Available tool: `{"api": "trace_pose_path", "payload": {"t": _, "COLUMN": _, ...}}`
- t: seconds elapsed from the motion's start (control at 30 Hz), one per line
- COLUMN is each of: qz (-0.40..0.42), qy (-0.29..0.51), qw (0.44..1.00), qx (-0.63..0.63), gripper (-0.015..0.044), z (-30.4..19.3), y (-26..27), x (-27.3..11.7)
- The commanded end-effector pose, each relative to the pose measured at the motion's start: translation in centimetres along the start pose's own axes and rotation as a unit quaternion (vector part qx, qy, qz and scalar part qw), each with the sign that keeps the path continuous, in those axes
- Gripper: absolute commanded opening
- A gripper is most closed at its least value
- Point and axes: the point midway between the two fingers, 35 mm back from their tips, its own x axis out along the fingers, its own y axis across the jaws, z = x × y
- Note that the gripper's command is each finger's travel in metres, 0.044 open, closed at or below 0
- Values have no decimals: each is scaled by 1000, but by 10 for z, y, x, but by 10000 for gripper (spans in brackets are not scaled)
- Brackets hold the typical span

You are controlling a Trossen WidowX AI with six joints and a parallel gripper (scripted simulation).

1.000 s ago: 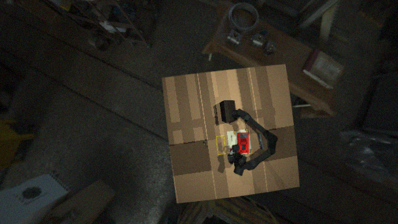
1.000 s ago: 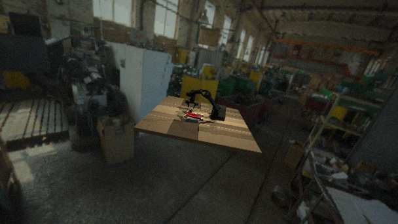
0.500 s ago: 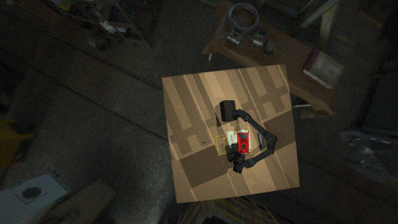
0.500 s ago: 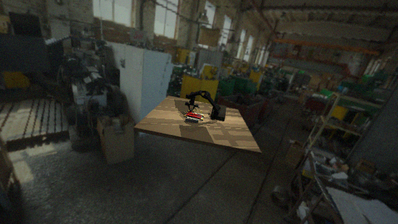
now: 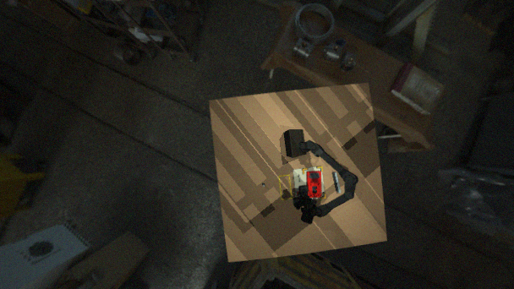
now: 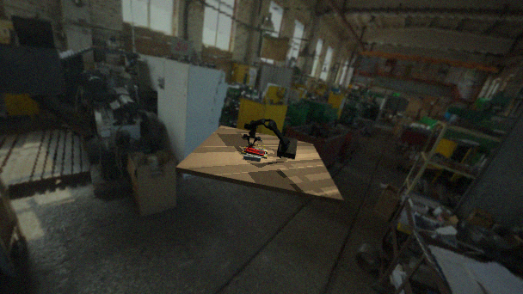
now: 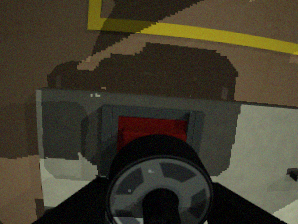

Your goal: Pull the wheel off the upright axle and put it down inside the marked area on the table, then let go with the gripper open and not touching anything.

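The wheel (image 7: 131, 187), dark-tyred with a grey spoked face, shows in the wrist view at the bottom middle. A dark axle end shows in its centre. It is over a red square (image 7: 152, 127) in a grey frame on the pale board (image 7: 265, 135) (image 5: 298, 175). My gripper (image 7: 157, 190) (image 5: 300, 199) (image 6: 252, 144) is shut on the wheel, one finger against each side. Whether the wheel is raised along the axle cannot be told. The marked area's yellow outline (image 7: 190, 35) (image 5: 280, 186) lies on the table beyond the board's edge.
A red block (image 5: 314, 182) (image 6: 256, 151) stands on the board beside my gripper. A narrow grey bar (image 5: 336, 182) lies on the far side of that block. The black arm base (image 5: 294, 143) (image 6: 287, 149) stands on the table, and the arm bends around the board. Shadows cross the board.
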Motion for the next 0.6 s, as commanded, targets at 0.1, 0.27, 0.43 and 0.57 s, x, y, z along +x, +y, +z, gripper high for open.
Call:
{"api": "trace_pose_path", "payload": {"t": 0.1, "qz": 3, "qy": -1, "qw": 1000, "qx": -2, "gripper": 0, "z": 1, "y": 1, "x": -4}}
{"api": "trace_pose_path", "payload": {"t": 0.27, "qz": 3, "qy": -1, "qw": 1000, "qx": -2, "gripper": 0, "z": 1, "y": 1, "x": -6}}
{"api": "trace_pose_path", "payload": {"t": 0.43, "qz": 3, "qy": -1, "qw": 1000, "qx": -2, "gripper": 0, "z": 1, "y": 1, "x": -8}}
{"api": "trace_pose_path", "payload": {"t": 0.57, "qz": 3, "qy": -1, "qw": 1000, "qx": -2, "gripper": 0, "z": 1, "y": 1, "x": -9}}
